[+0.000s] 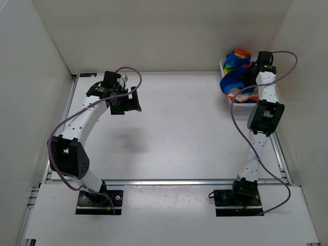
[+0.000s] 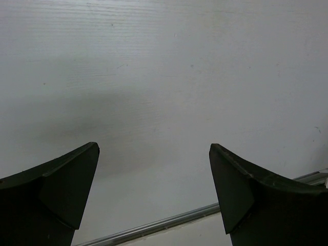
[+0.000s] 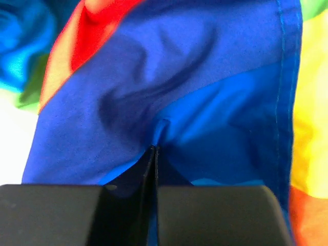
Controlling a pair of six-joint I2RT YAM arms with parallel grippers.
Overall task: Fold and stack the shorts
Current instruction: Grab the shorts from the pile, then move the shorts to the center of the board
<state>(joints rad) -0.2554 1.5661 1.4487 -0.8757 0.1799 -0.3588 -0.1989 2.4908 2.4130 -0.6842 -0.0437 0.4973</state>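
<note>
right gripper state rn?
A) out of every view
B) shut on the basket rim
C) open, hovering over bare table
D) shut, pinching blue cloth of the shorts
D: in the right wrist view the right gripper has its jaws pressed together with a fold of the shorts pinched between them; the top view puts it at the basket in the far right corner.
</note>
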